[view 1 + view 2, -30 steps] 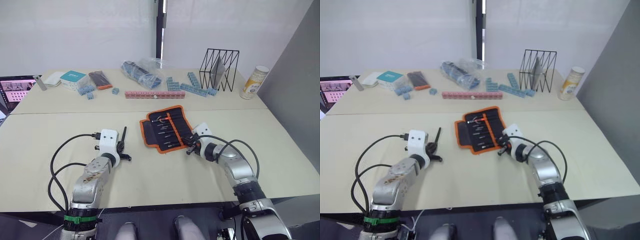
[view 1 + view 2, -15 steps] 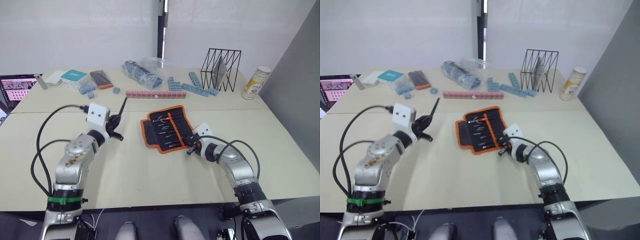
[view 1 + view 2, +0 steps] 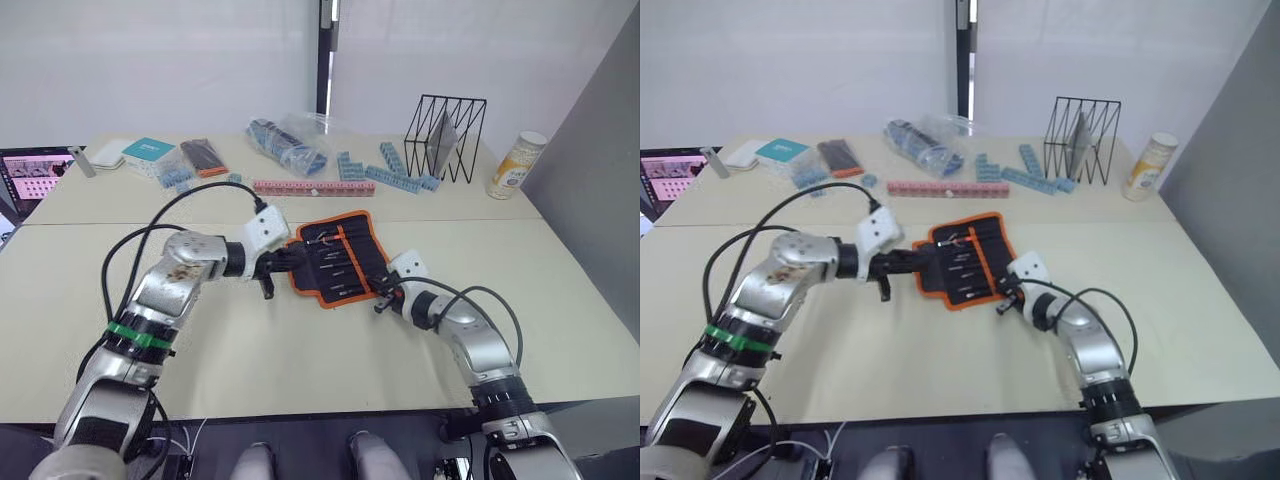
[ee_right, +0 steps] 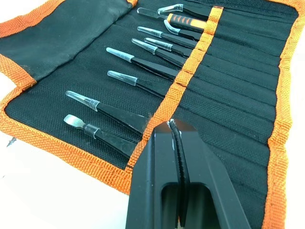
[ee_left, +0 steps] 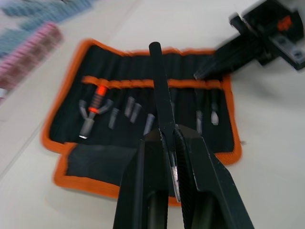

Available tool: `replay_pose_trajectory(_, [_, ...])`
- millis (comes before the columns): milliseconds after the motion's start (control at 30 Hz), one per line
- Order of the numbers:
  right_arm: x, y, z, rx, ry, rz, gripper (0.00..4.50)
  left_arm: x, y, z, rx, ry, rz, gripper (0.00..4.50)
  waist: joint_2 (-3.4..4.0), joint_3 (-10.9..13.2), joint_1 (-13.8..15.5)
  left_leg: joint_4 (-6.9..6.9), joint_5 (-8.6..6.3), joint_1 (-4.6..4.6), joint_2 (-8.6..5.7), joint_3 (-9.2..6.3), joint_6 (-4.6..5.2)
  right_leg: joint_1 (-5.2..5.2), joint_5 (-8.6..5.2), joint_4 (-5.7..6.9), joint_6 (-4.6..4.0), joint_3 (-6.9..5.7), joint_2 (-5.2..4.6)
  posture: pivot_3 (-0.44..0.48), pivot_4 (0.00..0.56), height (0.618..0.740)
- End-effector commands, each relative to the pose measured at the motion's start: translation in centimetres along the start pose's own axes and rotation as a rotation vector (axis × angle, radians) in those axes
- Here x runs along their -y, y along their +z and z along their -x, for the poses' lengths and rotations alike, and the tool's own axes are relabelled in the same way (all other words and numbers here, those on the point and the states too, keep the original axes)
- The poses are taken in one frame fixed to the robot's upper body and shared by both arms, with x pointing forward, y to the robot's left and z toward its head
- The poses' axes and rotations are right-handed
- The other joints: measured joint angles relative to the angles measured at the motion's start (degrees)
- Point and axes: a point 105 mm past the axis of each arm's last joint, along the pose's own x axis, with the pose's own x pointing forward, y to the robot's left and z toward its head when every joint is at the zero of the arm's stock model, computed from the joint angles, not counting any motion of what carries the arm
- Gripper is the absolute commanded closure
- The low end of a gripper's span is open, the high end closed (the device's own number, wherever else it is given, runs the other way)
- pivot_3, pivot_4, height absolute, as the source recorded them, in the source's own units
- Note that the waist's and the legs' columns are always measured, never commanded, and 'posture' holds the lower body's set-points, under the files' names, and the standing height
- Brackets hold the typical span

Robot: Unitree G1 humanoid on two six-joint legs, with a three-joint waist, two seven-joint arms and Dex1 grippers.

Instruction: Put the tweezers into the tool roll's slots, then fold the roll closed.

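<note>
The tool roll (image 3: 350, 240) lies open on the table, black with orange trim. Several tweezers (image 4: 143, 64) sit in its slots (image 4: 228, 90), tips sticking out. My left gripper (image 3: 272, 264) is at the roll's left edge, shut on one black pair of tweezers (image 5: 161, 90) that points across the roll. My right gripper (image 3: 380, 297) is shut at the roll's near right corner; in the right wrist view its fingertips (image 4: 164, 131) sit over the orange strap (image 4: 188, 71).
Behind the roll runs a pink block row (image 3: 312, 187), with blue blocks (image 3: 395, 175), a plastic bag (image 3: 290, 140), a black wire rack (image 3: 445, 135) and a can (image 3: 512, 165). At the far left are a teal box (image 3: 148, 152) and a flat case (image 3: 203, 158).
My left arm has swung from the near left of the table up and to the right, carrying the tweezers to the roll's left edge. The right gripper has stayed at the roll's corner.
</note>
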Motion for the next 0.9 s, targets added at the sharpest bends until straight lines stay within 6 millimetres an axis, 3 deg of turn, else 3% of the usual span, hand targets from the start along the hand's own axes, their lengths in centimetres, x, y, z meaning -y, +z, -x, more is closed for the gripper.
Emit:
replay_pose_trajectory(33, [-0.4,-1.6,0.3,-0.058,-0.013,-0.023,4.5,-0.1,0.9,-1.2,-0.004,-0.067,-0.066,4.47,0.0,0.0,0.07,0.01,0.0,-0.04,0.0,-0.02,0.0,-0.02,0.0,0.0,0.0,-0.01,0.0,0.0,0.15,0.74])
replay_pose_trajectory(300, [-0.2,-1.7,1.0,-0.051,-0.061,-0.036,4.5,-0.4,-0.7,-3.9,-0.067,-0.106,-0.064,4.47,0.0,0.0,0.17,0.02,-0.01,-0.14,-0.02,-0.06,0.02,-0.06,0.06,-0.01,0.13,-0.02,0.0,0.0,0.15,0.74])
replay_pose_trajectory(567, [0.0,-1.8,1.2,-0.052,-0.079,-0.039,4.5,-0.2,-1.2,-4.9,-0.071,-0.117,-0.078,4.47,-0.01,0.0,0.6,0.06,0.0,-0.15,-0.04,-0.09,0.02,-0.05,0.15,-0.01,0.3,-0.02,0.0,0.0,0.15,0.74])
replay_pose_trajectory(900, [-0.2,-1.9,1.0,-0.054,-0.078,-0.043,4.5,-0.5,0.2,-7.3,-0.047,-0.107,-0.114,4.47,-0.01,0.0,1.53,0.15,0.0,-0.17,-0.05,-0.08,0.02,-0.03,0.14,-0.01,0.29,-0.02,0.0,0.0,0.15,0.74])
